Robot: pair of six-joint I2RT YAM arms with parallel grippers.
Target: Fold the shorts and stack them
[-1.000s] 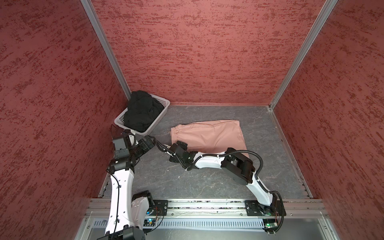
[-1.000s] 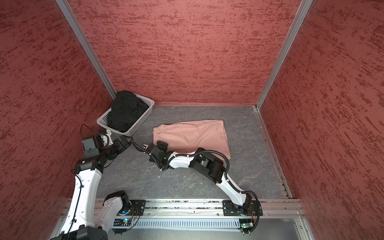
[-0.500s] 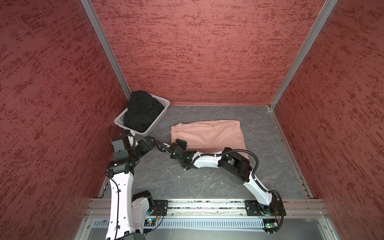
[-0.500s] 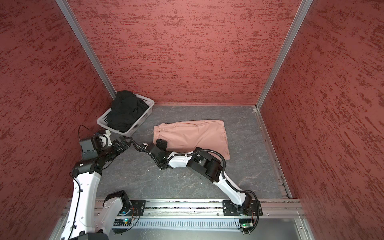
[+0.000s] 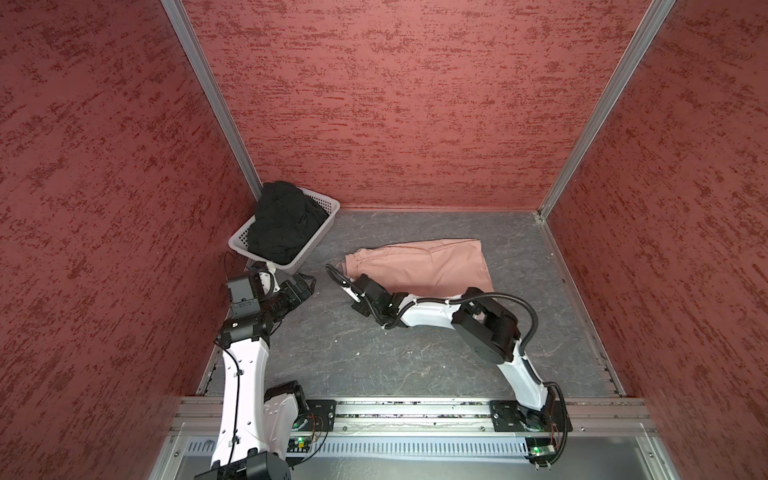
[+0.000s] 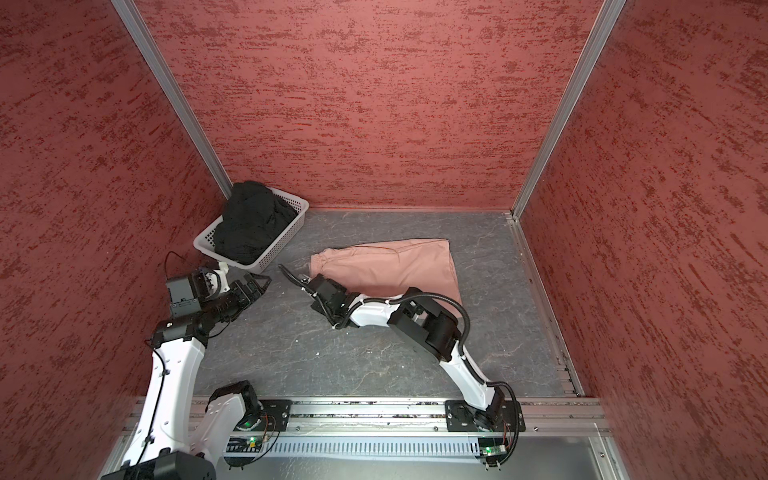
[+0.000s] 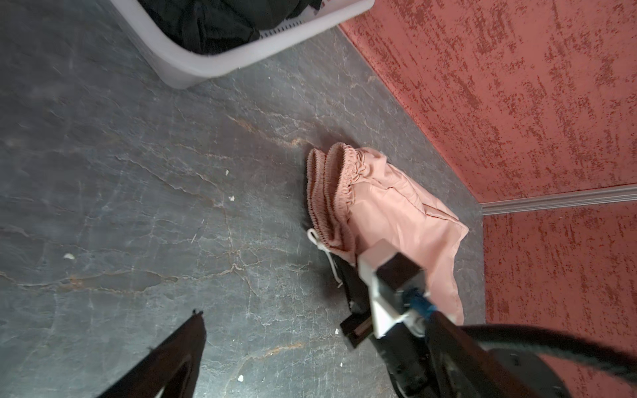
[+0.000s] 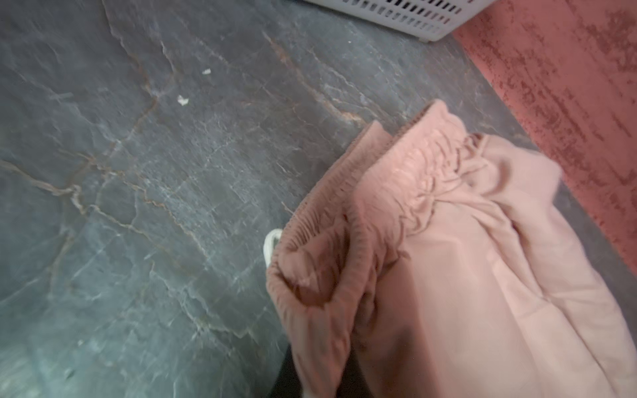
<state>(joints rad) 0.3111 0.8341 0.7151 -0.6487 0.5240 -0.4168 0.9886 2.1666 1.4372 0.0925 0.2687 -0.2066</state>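
Dusty-pink cloth shorts with gathered elastic waist (image 5: pixel 424 266) lying flat on grey stone-patterned table (image 5: pixel 374 353), around 1 o'clock of centre, waist toward 9, legs toward 3. Right gripper (image 5: pixel 352 286) pinching the near waistband corner beside the pale drawstring (image 7: pixel 320 246). Left gripper (image 5: pixel 307 281) spread wide, holding nothing, just beside white perforated plastic basket (image 5: pixel 318 237) at 10 o'clock. Crumpled black shorts (image 5: pixel 284 224) heaped inside.

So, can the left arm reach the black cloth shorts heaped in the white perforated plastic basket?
Probably yes. The open left gripper is close to the white plastic basket, and the black cloth shorts pile above its rim, with nothing between.
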